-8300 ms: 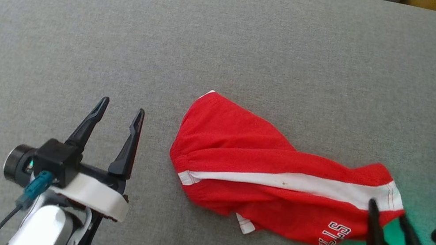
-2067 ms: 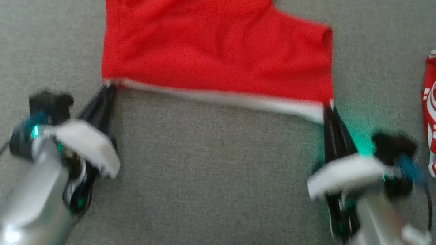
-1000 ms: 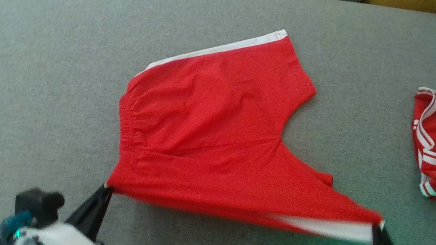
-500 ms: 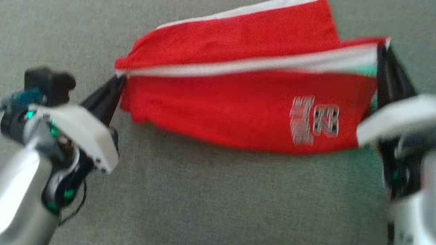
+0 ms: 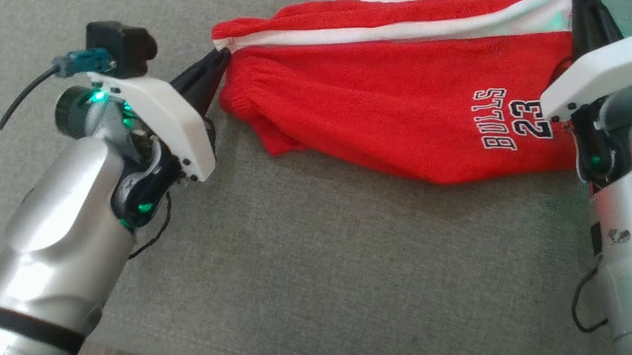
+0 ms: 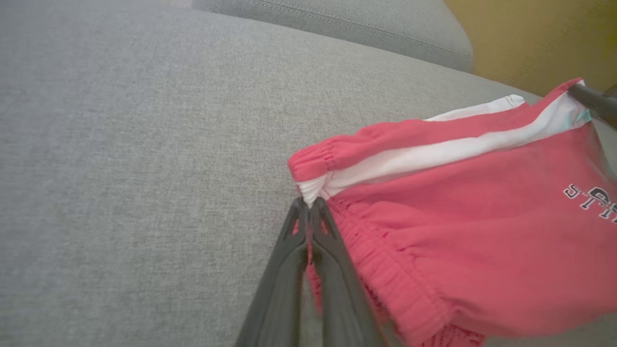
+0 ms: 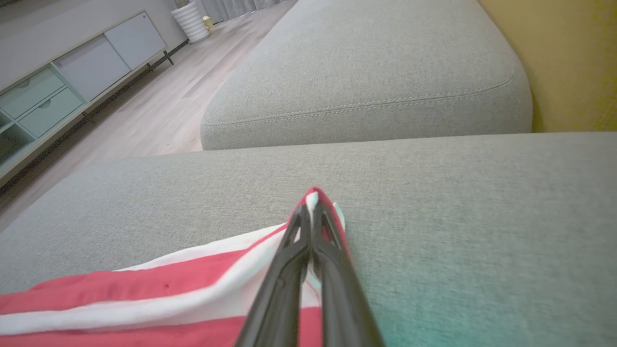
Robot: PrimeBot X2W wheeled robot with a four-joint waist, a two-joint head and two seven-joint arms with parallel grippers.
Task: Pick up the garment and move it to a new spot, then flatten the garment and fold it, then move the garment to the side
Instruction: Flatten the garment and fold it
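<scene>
**Red shorts stretched between two clamped claws**

The red jersey shorts with white side stripes (image 5: 393, 106) are doubled lengthwise and pulled taut over the grey woven-fabric sofa cushion (image 5: 340, 260), towards its far right part. The left gripper (image 5: 216, 62) is pinched tight on the gathered waistband's striped corner. The right gripper (image 7: 311, 207) is pinched tight on the striped hem corner. Black, white-edged lettering (image 5: 510, 124) on the leg reads "BULLS 23". Beyond are a second grey cushion (image 7: 366, 72), a yellow surface (image 7: 569, 58), a pale wood floor (image 7: 183, 86) and a low grey cabinet (image 7: 72, 77).
</scene>
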